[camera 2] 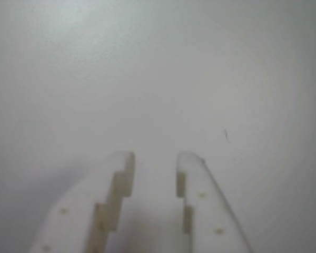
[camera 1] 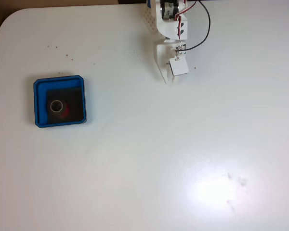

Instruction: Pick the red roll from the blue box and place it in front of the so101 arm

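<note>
- In the blue box (camera 1: 59,102), left side of overhead view: red roll (camera 1: 58,107) lying flat, hole up.
- Likely light, stiff; pinch rim w/ one finger thru core.
- Gripper (camera 2: 154,161) narrowly parted, empty, well apart from box.

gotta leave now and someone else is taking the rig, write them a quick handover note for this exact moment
Gripper: open, nothing between the fingers, over bare white table, near the top edge in the overhead view.
Red roll: lying in the blue box, at the left of the overhead view, well apart from the so101 arm.
Done: nothing yet; roll not picked.
Left: reach the box, grasp the roll, lift it out, set it on the table in front of the arm.
</note>
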